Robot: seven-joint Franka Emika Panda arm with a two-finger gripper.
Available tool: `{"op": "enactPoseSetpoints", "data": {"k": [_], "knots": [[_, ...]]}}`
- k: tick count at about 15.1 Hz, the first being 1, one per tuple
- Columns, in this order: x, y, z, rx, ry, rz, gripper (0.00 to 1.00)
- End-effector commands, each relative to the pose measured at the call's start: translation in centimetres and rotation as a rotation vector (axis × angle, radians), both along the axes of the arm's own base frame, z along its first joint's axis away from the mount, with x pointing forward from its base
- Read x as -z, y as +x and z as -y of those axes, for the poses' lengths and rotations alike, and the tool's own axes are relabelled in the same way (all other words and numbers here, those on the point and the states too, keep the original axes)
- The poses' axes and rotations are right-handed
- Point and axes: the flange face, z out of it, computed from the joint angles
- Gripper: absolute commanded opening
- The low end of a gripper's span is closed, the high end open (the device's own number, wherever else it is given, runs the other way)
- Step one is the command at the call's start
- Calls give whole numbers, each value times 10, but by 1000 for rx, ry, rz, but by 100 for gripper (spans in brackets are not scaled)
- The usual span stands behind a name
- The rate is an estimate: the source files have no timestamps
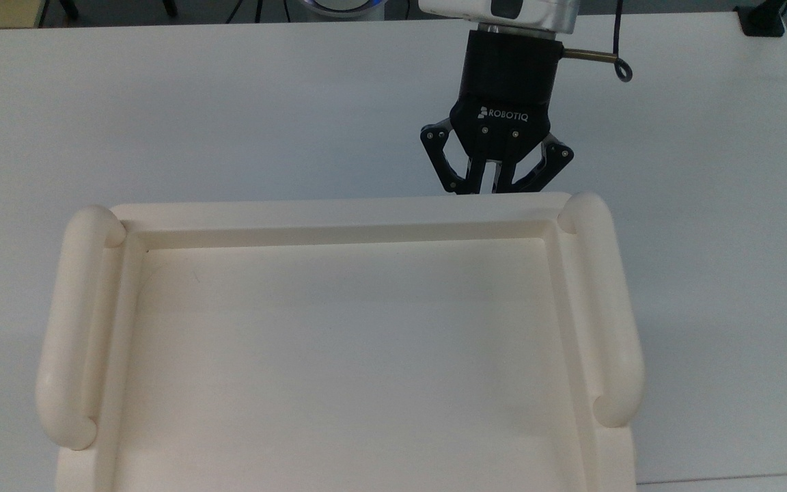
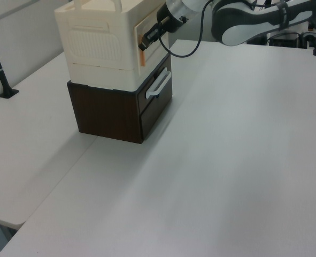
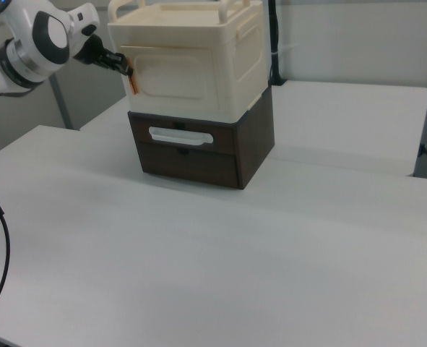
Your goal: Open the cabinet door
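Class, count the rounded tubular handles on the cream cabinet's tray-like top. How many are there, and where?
2. One rounded cream tubular handle runs along the tray-like top at the top view's left; the other runs along the top view's right. None seems hidden.

Top view close overhead on the cabinet [image 1: 339, 355]; left and right views farther, seemingly opposite oblique angles.

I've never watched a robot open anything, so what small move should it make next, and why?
Probably a gentle pull straight away from the cabinet. The gripper sits at the orange tab on the cabinet door, at the right view's left edge of the door, and in the left view that edge already stands slightly proud, so pulling should swing it further.
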Motion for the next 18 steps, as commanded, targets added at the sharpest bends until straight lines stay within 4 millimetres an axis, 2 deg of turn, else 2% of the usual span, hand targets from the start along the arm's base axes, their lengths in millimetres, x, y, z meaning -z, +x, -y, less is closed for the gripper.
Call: {"op": "enactPoseSetpoints", "data": {"k": [1, 2, 3, 5, 6, 8, 10, 12, 14, 18], "knots": [[0, -20, 23, 85, -8, -138, 15], [-3, -25, 25, 96, 8, -159, 20], [-6, -30, 27, 110, 24, -188, 34], [-14, -41, 34, 117, 39, -269, 52], [-20, -49, 37, 96, 35, -319, 57], [-32, -63, 43, 46, 37, -406, 78], [-47, -77, 50, 17, 22, -456, 90], [-63, -92, 57, -5, -9, -502, 93], [-83, -104, 65, -24, -22, -498, 100], [-106, -96, 58, -72, -8, -361, 100]]}}
